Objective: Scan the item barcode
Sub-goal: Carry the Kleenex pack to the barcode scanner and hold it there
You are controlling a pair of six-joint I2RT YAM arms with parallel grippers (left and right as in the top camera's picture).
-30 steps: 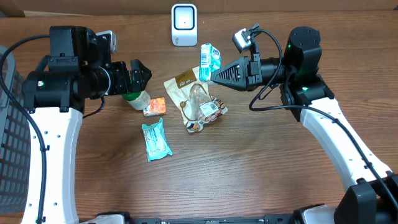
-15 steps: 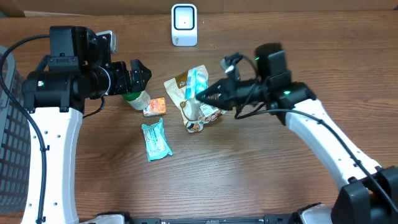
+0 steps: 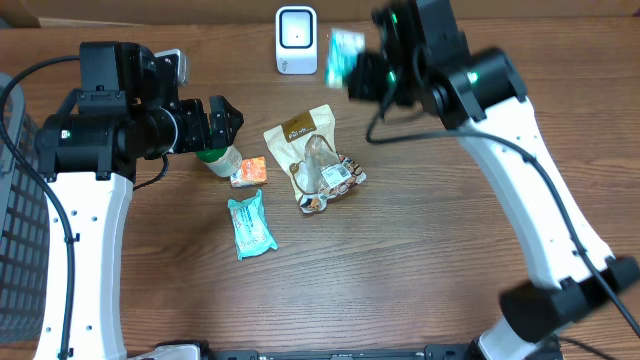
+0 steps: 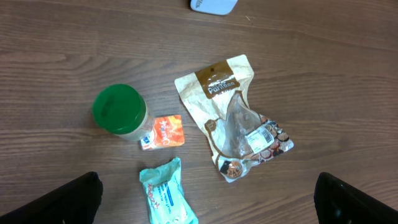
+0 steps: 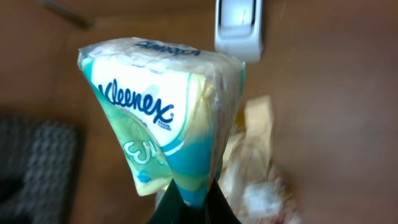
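I have the tissue pack (image 5: 165,118) clamped by 1 end in the right gripper (image 5: 189,208), held up off the table just beside the scanner (image 3: 296,40). I judge the pick done, and what's left is turning a barcode to the scanner's window (I can't see 1 on the face toward my wrist camera). The pack is a soft, crinkly teal-and-white Kleenex wrapper, and my left gripper (image 3: 225,122) hangs spread wide and empty near the jar (image 3: 215,158).
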